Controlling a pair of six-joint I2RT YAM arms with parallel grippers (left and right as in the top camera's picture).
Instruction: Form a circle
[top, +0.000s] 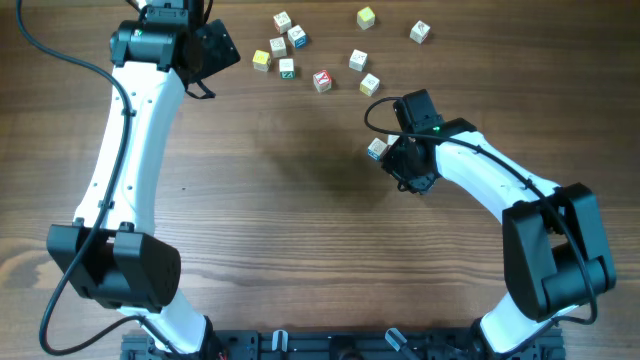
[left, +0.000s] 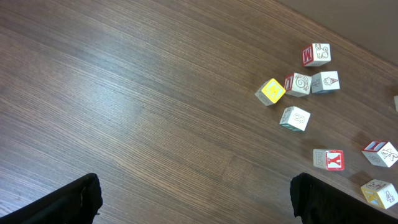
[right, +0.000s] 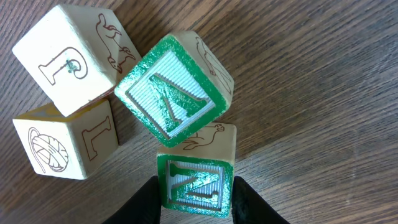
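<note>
Right gripper (right: 194, 202) is clamped on the green-faced cube (right: 196, 182) at the circle (right: 174, 93) edge; the rest touches it just ahead. Left gripper (left: 196, 198) is wide open, empty, well apart.

Left arm extended to 11 o'clock, left gripper (top: 214, 50) spread wide, right arm bent toward 2 o'clock, right gripper (right: 196, 206) pinching green-faced cube (right: 194, 185).

White arm links (top: 130, 140), black joints (top: 115, 265), black cables (top: 60, 50), black fingers (right: 146, 205); green wrist light (top: 437, 128).
</note>
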